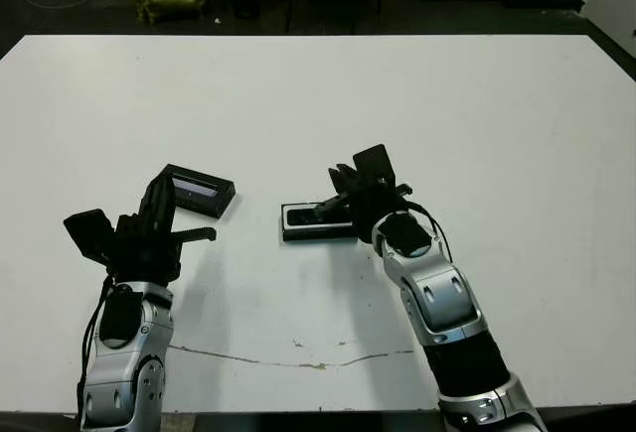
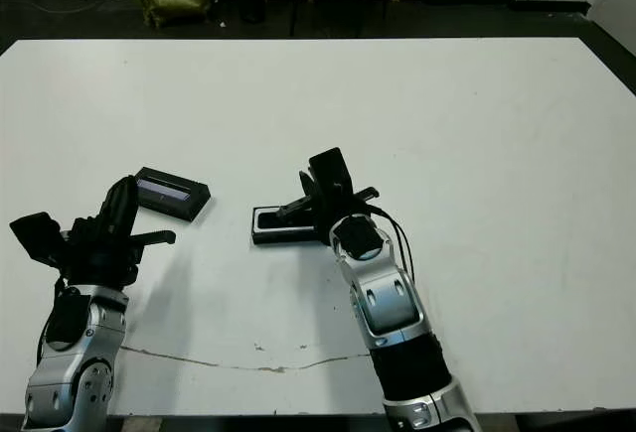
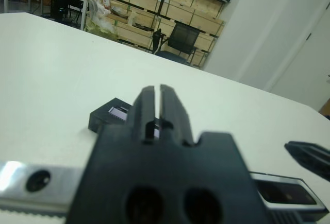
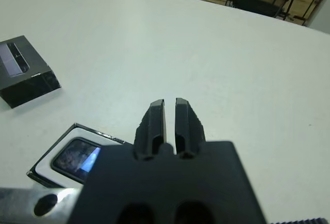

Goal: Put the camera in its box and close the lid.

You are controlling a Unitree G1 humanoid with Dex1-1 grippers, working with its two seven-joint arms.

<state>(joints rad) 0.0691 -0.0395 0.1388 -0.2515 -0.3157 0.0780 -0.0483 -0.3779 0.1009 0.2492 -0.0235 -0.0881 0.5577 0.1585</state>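
Black and glossy, the camera (image 4: pixel 77 158) lies inside the white-lined box (image 1: pixel 298 221) near the middle of the white bench (image 1: pixel 447 114), its bluish patch showing in my right wrist view. My right gripper (image 4: pixel 169 123) hovers just beside and above the box with its two fingers clenched together, holding nothing. Off to the left the lid (image 1: pixel 199 190) rests flat on the bench, apart from the box, and my left gripper (image 3: pixel 153 112) sits just short of it, likewise pinched closed and empty.
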